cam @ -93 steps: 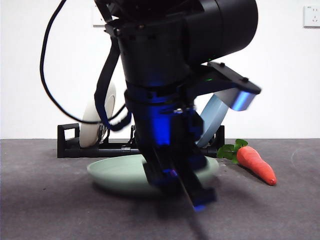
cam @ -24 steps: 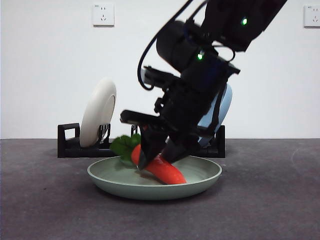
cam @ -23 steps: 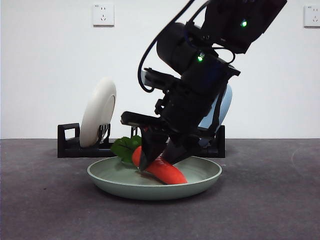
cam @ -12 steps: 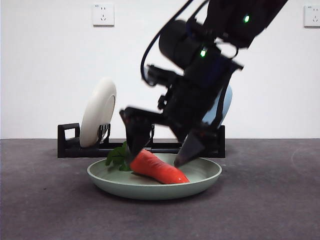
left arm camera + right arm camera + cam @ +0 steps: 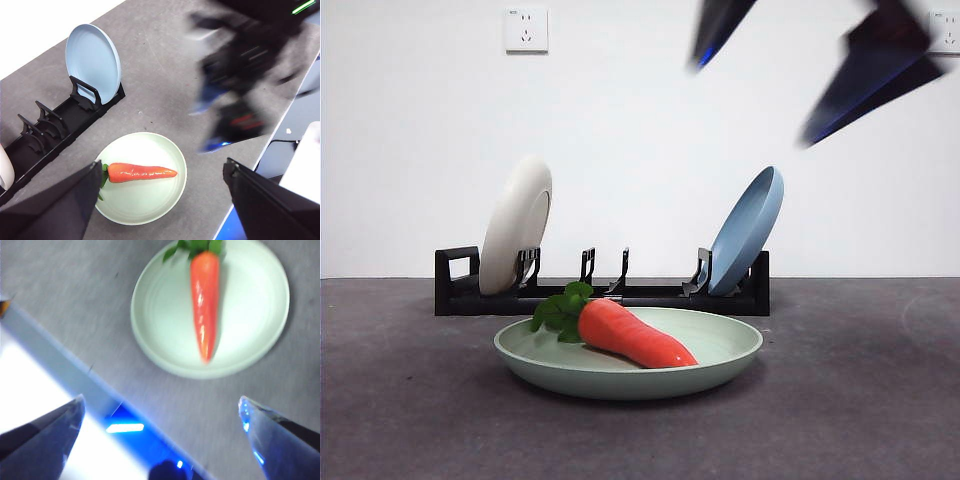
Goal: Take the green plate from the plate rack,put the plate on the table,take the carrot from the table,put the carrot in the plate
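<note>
My right gripper (image 5: 810,75) hung high above with jaws apart and empty, because the carrot (image 5: 625,334) lay in the green plate (image 5: 720,352) on the table (image 5: 410,400); left gripper (image 5: 160,200) was open too.

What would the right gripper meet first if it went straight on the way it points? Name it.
Probably the green plate: the right gripper, jaws open, points aslant down toward the green plate holding the carrot. Motion blur leaves its exact line uncertain.
</note>
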